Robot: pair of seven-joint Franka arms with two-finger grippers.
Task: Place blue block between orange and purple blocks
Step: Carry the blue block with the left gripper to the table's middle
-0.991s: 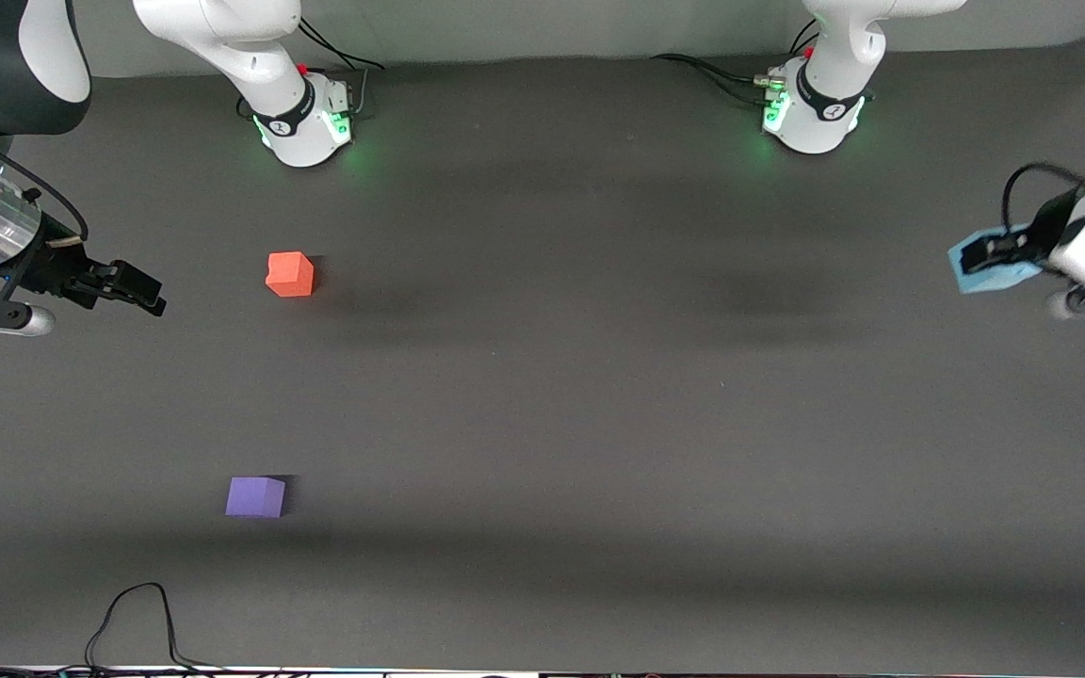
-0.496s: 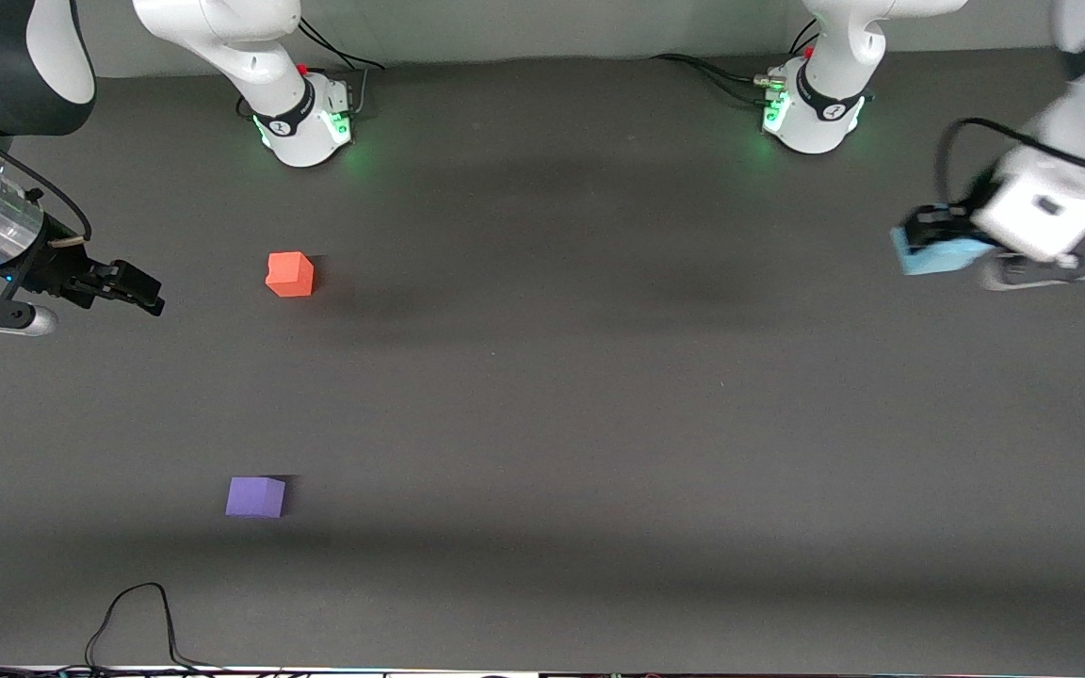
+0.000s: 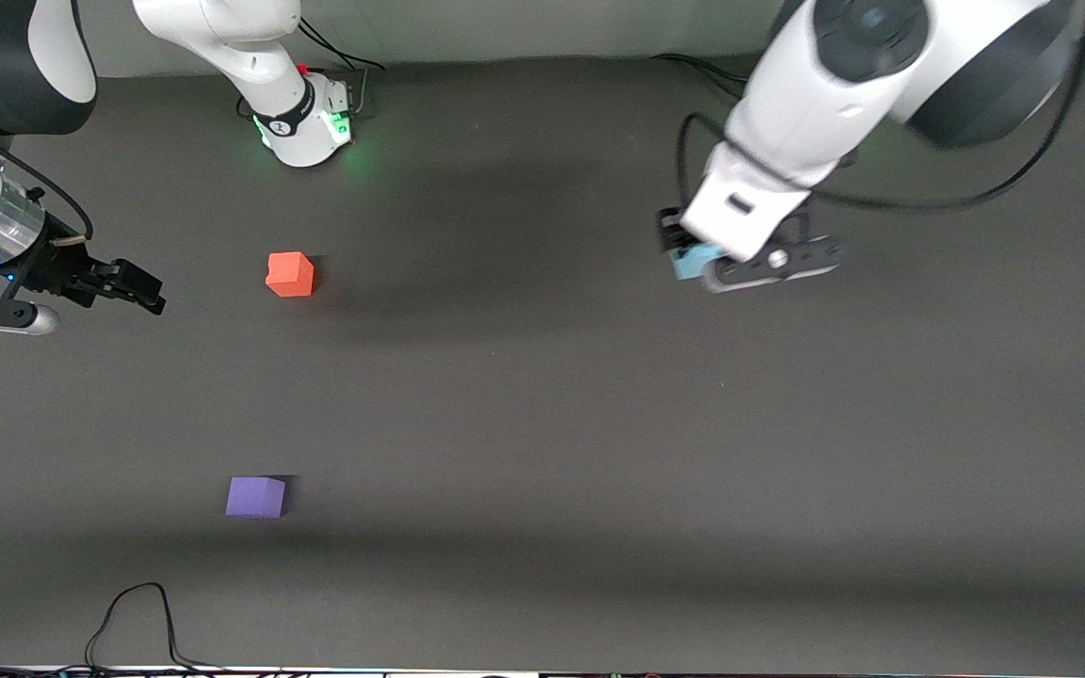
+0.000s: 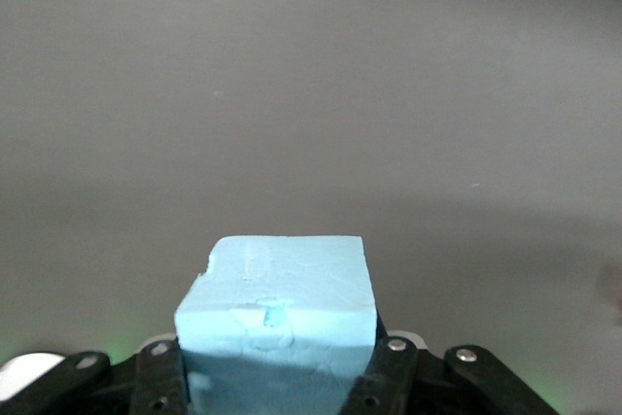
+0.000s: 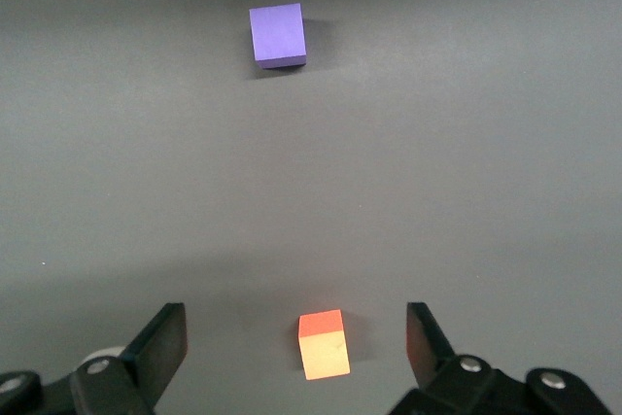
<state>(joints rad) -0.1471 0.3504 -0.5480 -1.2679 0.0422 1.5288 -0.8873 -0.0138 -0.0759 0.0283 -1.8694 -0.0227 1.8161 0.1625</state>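
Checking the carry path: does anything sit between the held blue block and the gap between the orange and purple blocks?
Nothing visible: the blue block in the left pincer has bare table toward the orange block and purple block.

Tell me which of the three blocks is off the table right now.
The blue block: it is clamped in the left tool, up in the air. The orange block and purple block both sit on the table.
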